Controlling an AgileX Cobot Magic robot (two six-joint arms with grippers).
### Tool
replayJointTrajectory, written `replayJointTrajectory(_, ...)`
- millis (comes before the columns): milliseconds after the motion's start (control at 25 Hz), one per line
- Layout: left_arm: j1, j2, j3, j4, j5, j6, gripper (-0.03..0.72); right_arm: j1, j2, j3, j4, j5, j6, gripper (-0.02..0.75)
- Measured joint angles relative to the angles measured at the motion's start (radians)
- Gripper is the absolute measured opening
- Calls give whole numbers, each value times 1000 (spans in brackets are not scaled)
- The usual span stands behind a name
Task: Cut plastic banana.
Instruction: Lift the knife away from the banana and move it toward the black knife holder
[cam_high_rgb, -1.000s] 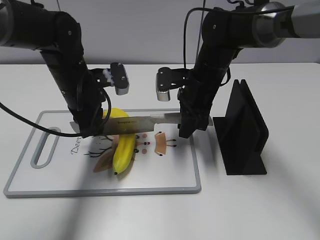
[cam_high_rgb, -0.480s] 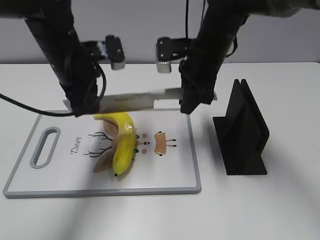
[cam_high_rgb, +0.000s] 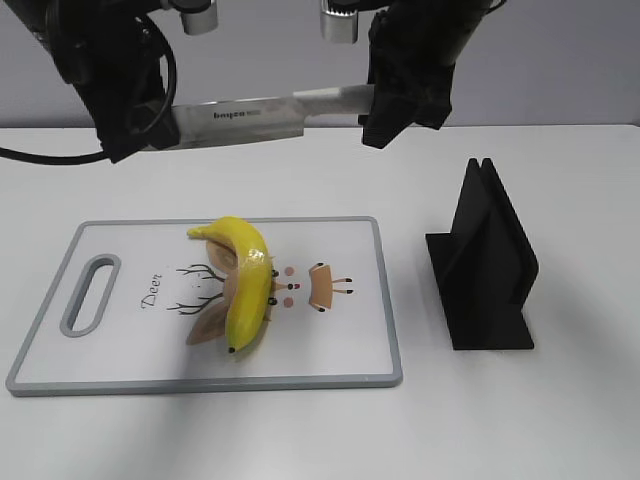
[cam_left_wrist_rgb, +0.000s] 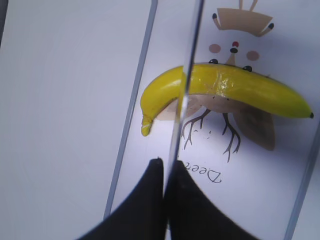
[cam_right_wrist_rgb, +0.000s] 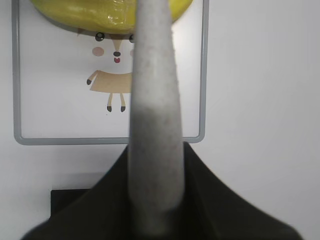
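The yellow plastic banana (cam_high_rgb: 248, 280) lies whole on the white cutting board (cam_high_rgb: 340, 355); it also shows in the left wrist view (cam_left_wrist_rgb: 235, 90) and at the top edge of the right wrist view (cam_right_wrist_rgb: 80, 17). A knife (cam_high_rgb: 250, 108) is held level, high above the board. My right gripper (cam_high_rgb: 382, 118) is shut on the knife's grey handle (cam_right_wrist_rgb: 152, 125). My left gripper (cam_high_rgb: 135, 130) is shut on the blade's tip end (cam_left_wrist_rgb: 186, 95). The jaws show in the left wrist view (cam_left_wrist_rgb: 164, 167) and in the right wrist view (cam_right_wrist_rgb: 155, 200).
A black knife stand (cam_high_rgb: 485, 270) stands on the white table to the right of the board, also at the lower left in the right wrist view (cam_right_wrist_rgb: 75, 200). The board has a deer drawing (cam_high_rgb: 320, 288) and a handle slot (cam_high_rgb: 88, 295) at its left.
Both arms have lifted the knife from just above the banana to high above the board. The banana has stayed in place.
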Motion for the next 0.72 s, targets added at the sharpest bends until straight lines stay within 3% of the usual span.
replayJointTrajectory(200, 0, 0, 0, -3, 2, 0, -4, 0, 0, 0, 0, 2, -1, 172)
replayJointTrajectory(280, 1, 0, 0, -16, 1, -6, 33, 0, 0, 0, 0, 7, -1, 172)
replayJointTrajectory(360, 3, 0, -1, -46, -24, -19, 139, 0, 0, 0, 16, 10, 10, 169)
replayJointTrajectory(520, -1, 0, -1, -92, -48, -52, 529, 2, 0, 0, 42, -4, 30, 167)
replayJointTrajectory(600, -1, 0, -1, -87, -61, -71, 603, 2, 0, 0, 42, -5, 35, 167)
replayJointTrajectory(720, -1, -3, -1, -57, -76, -97, 632, 2, 0, 0, 43, -5, 37, 167)
